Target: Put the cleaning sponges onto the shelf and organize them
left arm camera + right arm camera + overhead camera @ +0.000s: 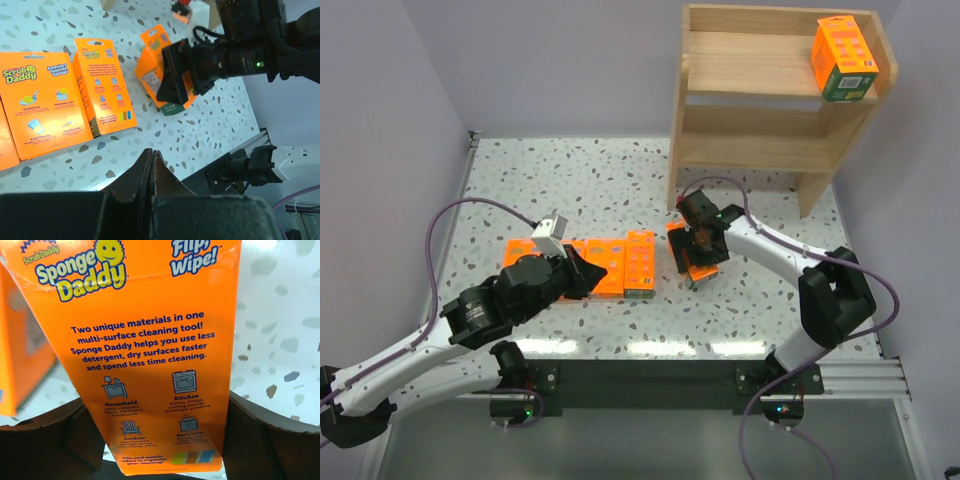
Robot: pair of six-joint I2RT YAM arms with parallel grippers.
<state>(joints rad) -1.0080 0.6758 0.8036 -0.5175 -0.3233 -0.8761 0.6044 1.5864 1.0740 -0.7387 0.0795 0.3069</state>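
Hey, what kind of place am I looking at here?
Probably a robotics lab test cell staged like shop shelving: a left arm and right arm bolted to a speckled table, plain walls close around it, and a wooden shelf near retail-boxed cleaning sponges.

The shelf (760,150) is pale bare wood, matt, with the grain plain to see. The worktop (570,180) looks like smooth white stone flecked with grey, and shines a little near its front edge. The cleaning sponges (640,262) come in printed orange card with a faint sheen. The right tool (159,410) has dark matt fingers (270,440), plastic by the look.
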